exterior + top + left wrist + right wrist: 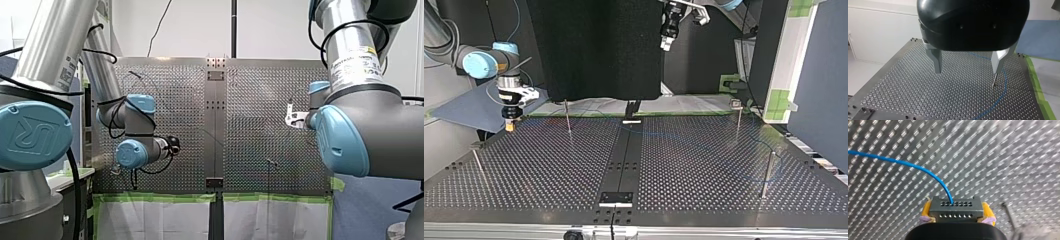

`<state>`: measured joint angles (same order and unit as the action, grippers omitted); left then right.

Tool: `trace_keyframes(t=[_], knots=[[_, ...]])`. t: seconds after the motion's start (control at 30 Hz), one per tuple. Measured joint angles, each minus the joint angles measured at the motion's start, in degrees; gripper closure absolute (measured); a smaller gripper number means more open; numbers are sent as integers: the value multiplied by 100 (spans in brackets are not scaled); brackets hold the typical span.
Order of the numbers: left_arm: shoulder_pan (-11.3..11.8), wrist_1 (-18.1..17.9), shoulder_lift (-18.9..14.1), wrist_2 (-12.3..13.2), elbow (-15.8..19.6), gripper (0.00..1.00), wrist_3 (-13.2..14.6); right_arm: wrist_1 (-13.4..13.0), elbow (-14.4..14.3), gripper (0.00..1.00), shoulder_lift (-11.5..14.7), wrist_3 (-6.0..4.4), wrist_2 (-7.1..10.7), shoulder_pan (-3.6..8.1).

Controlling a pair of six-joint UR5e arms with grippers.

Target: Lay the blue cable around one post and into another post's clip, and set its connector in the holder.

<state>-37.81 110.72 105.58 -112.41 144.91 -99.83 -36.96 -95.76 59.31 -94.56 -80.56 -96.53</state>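
Landmark for this entry: the dark strip [624, 155] down the middle of the table [534, 170].

Top view: my right gripper [510, 126] sits well to the strip's left, by the table's far edge, low over the holes; I cannot tell whether it touches the surface. My left gripper [666, 42] hangs high over the strip's far end, slightly to its right and well apart from the table.

Right wrist view: the yellow pads [926, 210] are pinching the connector [956, 209], a grey block with two rows of small holes, one pad on each end. The cable [910, 165] leaves a hole in the row further from the gripper; it arcs away ahead of the gripper across the perforated plate.

Left wrist view: the metal fingers [936, 62] are spread wide with nothing between them. A thin post [995, 80] stands upright just ahead of one fingertip. The cable lies on the table and curves past the post on the side away from the other finger; it is near the post, but I cannot tell whether it touches.

Top view again: right of the strip the cable shows only as a faint blue line lying flat on the plate; I cannot read its route past the posts there.
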Motion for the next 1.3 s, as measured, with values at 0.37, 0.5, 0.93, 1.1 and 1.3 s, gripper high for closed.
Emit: trace_keyframes(t=[0.37, 0.5, 0.93, 1.1, 1.3], knots=[[0, 5, 0, -7, 0, 2, 8, 191, -57, 100, 546, 74, -109, -131], [0, 4, 0, -11, 1, 2, 12, 158, -156, 100, 721, 81, -144, -169], [22, 50, 0, -11, 0, 2, 60, 238, -265, 100, 1149, 61, -190, -136], [49, 76, 0, 0, 0, 2, 91, 361, -265, 100, 1157, -6, -181, -53], [67, 102, 0, 5, 0, 2, 95, 601, -246, 100, 1159, -82, -174, 71]])
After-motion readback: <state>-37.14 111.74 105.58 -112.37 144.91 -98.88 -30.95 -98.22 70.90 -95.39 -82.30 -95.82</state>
